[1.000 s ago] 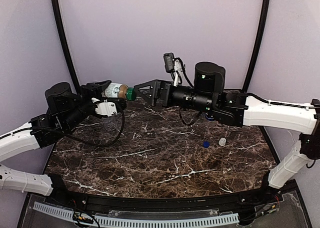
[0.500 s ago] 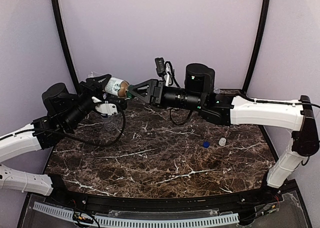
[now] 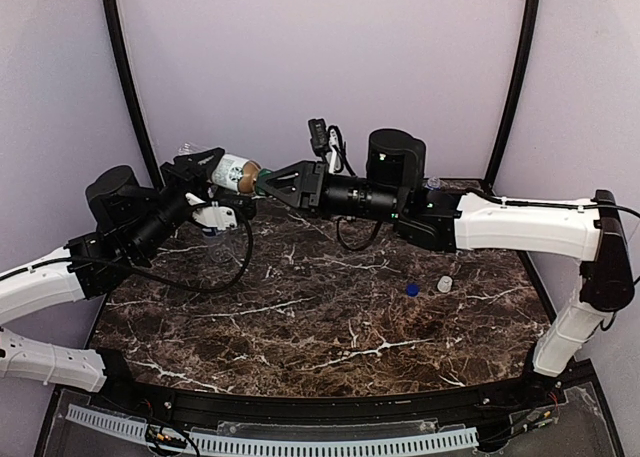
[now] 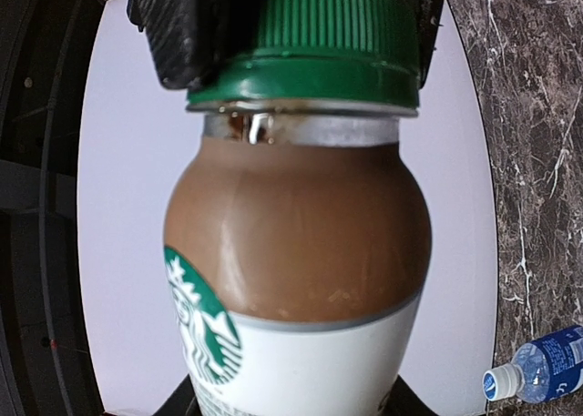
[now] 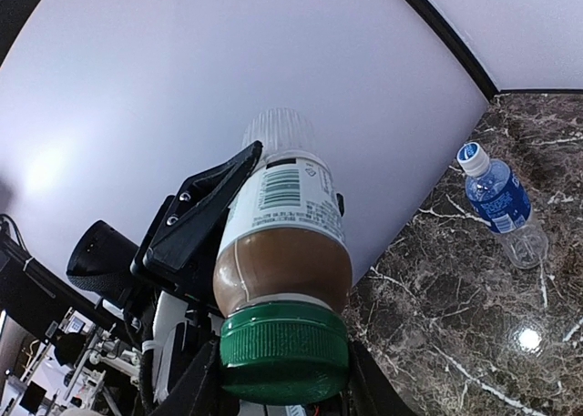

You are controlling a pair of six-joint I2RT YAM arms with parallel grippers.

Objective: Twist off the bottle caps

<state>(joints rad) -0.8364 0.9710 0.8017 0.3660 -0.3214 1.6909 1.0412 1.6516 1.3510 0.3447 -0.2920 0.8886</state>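
My left gripper (image 3: pixel 226 173) is shut on the body of a short bottle (image 4: pixel 296 243) with brown contents and a white-and-green label, held off the table and lying nearly level. Its green cap (image 5: pixel 284 350) points toward my right arm. My right gripper (image 3: pixel 262 184) is shut on that green cap (image 4: pixel 314 38), with one black finger (image 4: pixel 178 34) against each side. A blue-labelled bottle (image 5: pixel 503 207) with a white cap (image 5: pixel 472 157) stands on the marble table (image 3: pixel 330 317). A loose blue cap (image 3: pixel 412 289) and a pale cap (image 3: pixel 444 284) sit at centre right.
The blue-labelled bottle (image 4: pixel 547 366) stands on the marble behind my right arm. A clear bottle (image 3: pixel 214 239) stands under my left arm's cable. Black frame posts (image 3: pixel 125 87) flank the pale back wall. Both arms meet above the table's far left.
My right gripper has moved left onto the green cap and gone from wide open to shut on it. My left gripper lifted the bottle slightly up and left.
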